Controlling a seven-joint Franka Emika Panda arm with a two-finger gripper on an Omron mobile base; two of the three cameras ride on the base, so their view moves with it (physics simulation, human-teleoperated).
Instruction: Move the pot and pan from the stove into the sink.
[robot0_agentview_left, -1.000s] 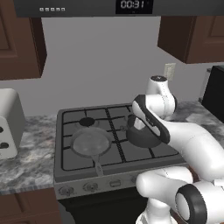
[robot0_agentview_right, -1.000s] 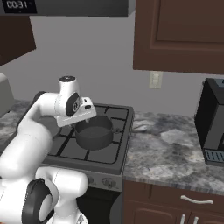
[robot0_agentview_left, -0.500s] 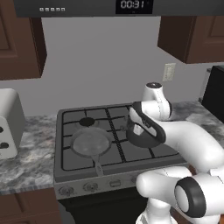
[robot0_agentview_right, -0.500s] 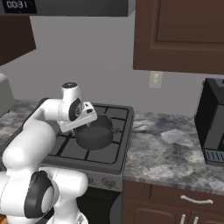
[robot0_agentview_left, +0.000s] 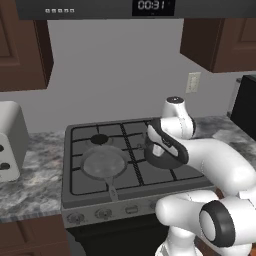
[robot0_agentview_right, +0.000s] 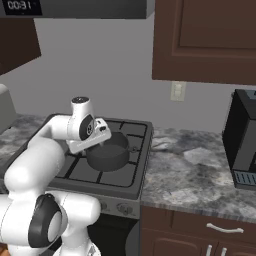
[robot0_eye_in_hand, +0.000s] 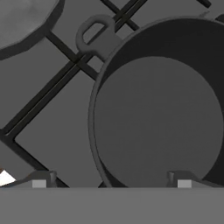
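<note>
Gripper (robot0_eye_in_hand: 111, 181) is held wide open over near rim of pot (robot0_eye_in_hand: 159, 118) on stove (robot0_agentview_left: 85, 192); pan (robot0_agentview_left: 104, 163) is seated front-left.

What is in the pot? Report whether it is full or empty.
Empty. The hand view looks straight down into the pot and shows only its bare dark floor; it stands upright on the stove grate.

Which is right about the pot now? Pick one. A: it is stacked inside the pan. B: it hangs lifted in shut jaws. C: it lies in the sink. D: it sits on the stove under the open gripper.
D: the pot rests on the stove grate, with the open gripper straddling its rim; the pan sits apart.
</note>
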